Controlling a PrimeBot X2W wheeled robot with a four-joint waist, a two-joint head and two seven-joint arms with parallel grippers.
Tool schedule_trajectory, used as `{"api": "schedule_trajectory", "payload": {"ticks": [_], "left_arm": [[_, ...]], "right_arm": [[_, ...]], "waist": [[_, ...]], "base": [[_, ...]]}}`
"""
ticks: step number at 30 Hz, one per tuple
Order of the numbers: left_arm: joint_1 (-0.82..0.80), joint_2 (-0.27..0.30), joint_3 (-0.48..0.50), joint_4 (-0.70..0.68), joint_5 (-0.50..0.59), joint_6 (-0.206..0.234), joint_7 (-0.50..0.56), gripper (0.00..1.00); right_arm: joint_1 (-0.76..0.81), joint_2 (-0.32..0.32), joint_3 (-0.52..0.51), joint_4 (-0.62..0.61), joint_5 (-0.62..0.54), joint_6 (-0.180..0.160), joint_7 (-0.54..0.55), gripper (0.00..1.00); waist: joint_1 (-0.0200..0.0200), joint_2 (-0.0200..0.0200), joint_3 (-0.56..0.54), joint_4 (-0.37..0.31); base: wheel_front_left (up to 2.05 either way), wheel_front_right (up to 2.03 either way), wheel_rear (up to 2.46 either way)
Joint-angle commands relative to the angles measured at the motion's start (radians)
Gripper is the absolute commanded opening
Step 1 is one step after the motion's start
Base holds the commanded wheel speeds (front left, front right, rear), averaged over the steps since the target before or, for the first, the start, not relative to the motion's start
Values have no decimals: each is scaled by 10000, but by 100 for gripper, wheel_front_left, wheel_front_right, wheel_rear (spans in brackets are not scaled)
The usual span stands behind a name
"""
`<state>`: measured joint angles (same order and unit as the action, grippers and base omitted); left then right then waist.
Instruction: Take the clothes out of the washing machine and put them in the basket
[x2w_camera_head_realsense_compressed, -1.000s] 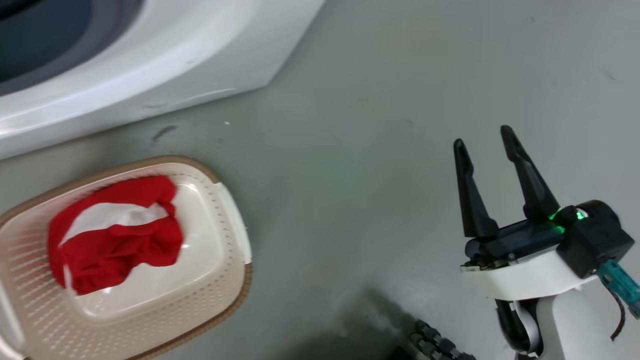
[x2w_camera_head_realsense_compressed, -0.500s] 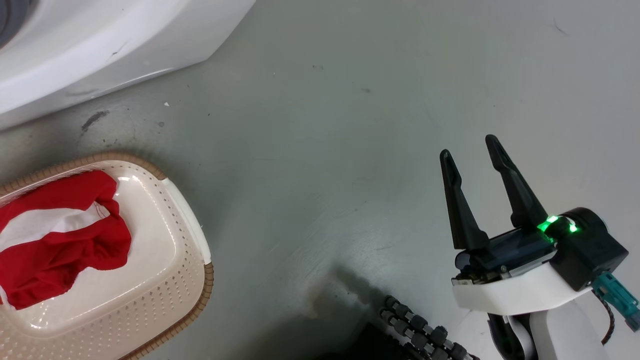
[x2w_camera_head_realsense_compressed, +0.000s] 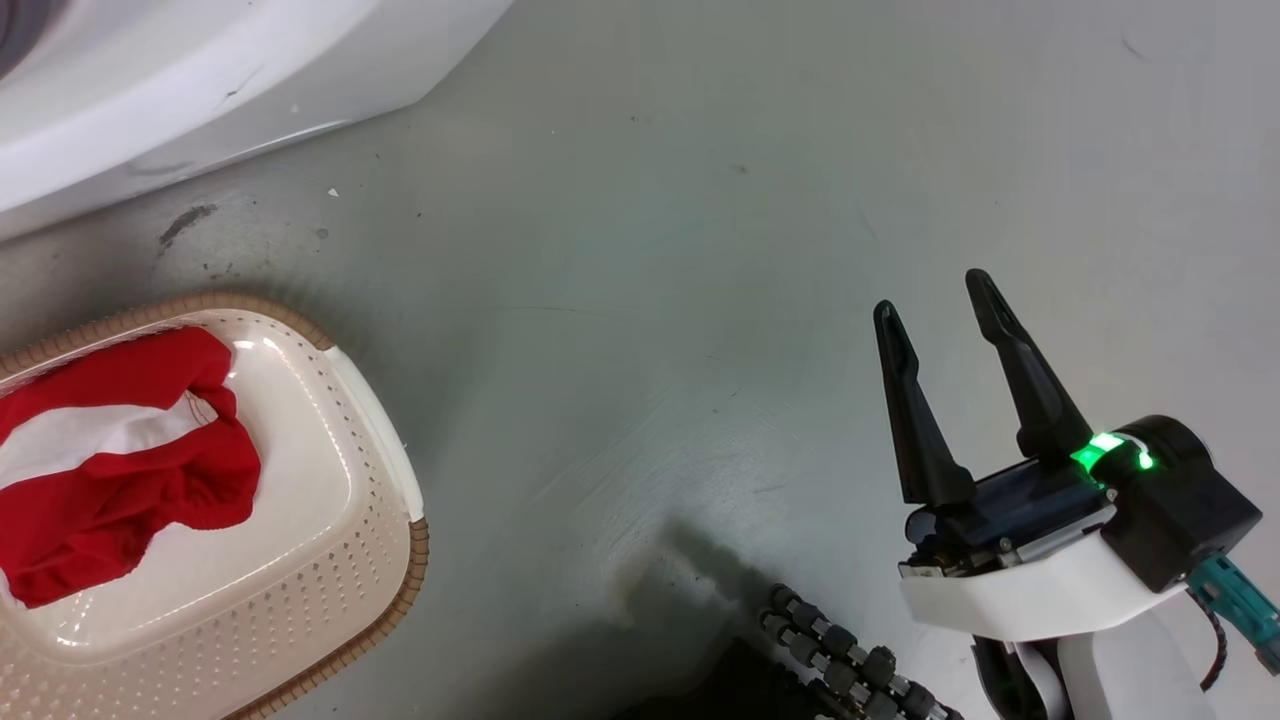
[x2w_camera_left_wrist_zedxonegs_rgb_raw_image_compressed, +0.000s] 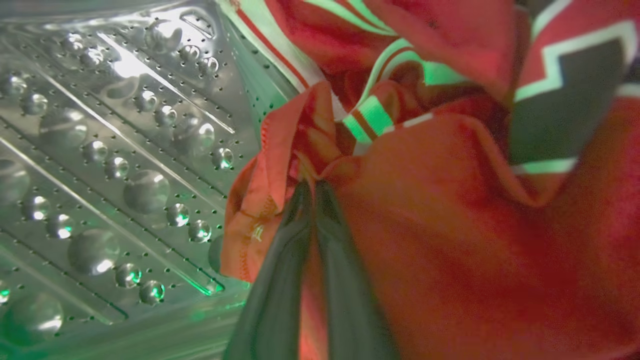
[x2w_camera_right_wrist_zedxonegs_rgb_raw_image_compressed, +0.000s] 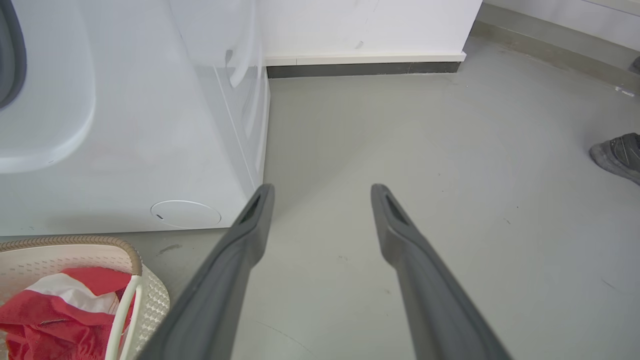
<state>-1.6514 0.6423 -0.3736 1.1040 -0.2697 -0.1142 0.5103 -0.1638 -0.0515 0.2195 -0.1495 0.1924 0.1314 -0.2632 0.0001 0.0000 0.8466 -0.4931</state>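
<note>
One piece of the clothes, red with a white panel (x2w_camera_head_realsense_compressed: 110, 470), lies in the cream basket (x2w_camera_head_realsense_compressed: 385, 470) at the lower left of the head view; the right wrist view also has this garment (x2w_camera_right_wrist_zedxonegs_rgb_raw_image_compressed: 50, 310) and the basket (x2w_camera_right_wrist_zedxonegs_rgb_raw_image_compressed: 75, 241). Inside the washing machine's steel drum (x2w_camera_left_wrist_zedxonegs_rgb_raw_image_compressed: 100, 150), my left gripper (x2w_camera_left_wrist_zedxonegs_rgb_raw_image_compressed: 312, 186) is shut on a fold of a second red garment with striped trim (x2w_camera_left_wrist_zedxonegs_rgb_raw_image_compressed: 450, 225). My right gripper (x2w_camera_head_realsense_compressed: 930, 295) hangs open over bare floor, right of the basket, and holds nothing (x2w_camera_right_wrist_zedxonegs_rgb_raw_image_compressed: 324, 189). The white washing machine (x2w_camera_head_realsense_compressed: 200, 70) stands behind the basket (x2w_camera_right_wrist_zedxonegs_rgb_raw_image_compressed: 125, 125).
Grey floor (x2w_camera_head_realsense_compressed: 650, 300) stretches between the basket and my right arm. A black ribbed cable (x2w_camera_head_realsense_compressed: 850, 660) lies at the bottom edge. A person's grey shoe (x2w_camera_right_wrist_zedxonegs_rgb_raw_image_compressed: 617, 155) is at the far right, and a wall with a dark skirting (x2w_camera_right_wrist_zedxonegs_rgb_raw_image_compressed: 360, 67) runs behind.
The head camera has swung, so the basket and machine have slid left in its picture. My right gripper stays open in about the same place.
</note>
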Motion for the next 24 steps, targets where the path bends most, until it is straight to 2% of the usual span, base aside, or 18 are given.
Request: {"api": "schedule_trajectory", "payload": {"ticks": [1, 8, 14, 24], "left_arm": [[-26, -68, -90, 155, -29, -26, -218, 0], [-42, -16, -336, 138, -86, -119, -1149, 0], [388, -337, -460, 204, -364, -133, -2178, 0], [2558, -922, -841, 85, -1430, -147, -4317, 0]], "right_arm": [[-115, 25, 37, -15, -35, -14, -24, 100], [-617, 22, 91, 114, -188, -14, -24, 100], [-810, 19, -352, 224, -475, -14, -24, 100], [-705, 19, -1040, 424, -1428, -14, -24, 100]], "waist": [[-1, 0, -6, 15], [-1, 0, -174, 102], [-1, 0, -687, 602], [-1, 0, -2433, 1702]], "base": [[0, 0, 0], [0, 0, 0], [0, 0, 0], [0, 0, 0]]}}
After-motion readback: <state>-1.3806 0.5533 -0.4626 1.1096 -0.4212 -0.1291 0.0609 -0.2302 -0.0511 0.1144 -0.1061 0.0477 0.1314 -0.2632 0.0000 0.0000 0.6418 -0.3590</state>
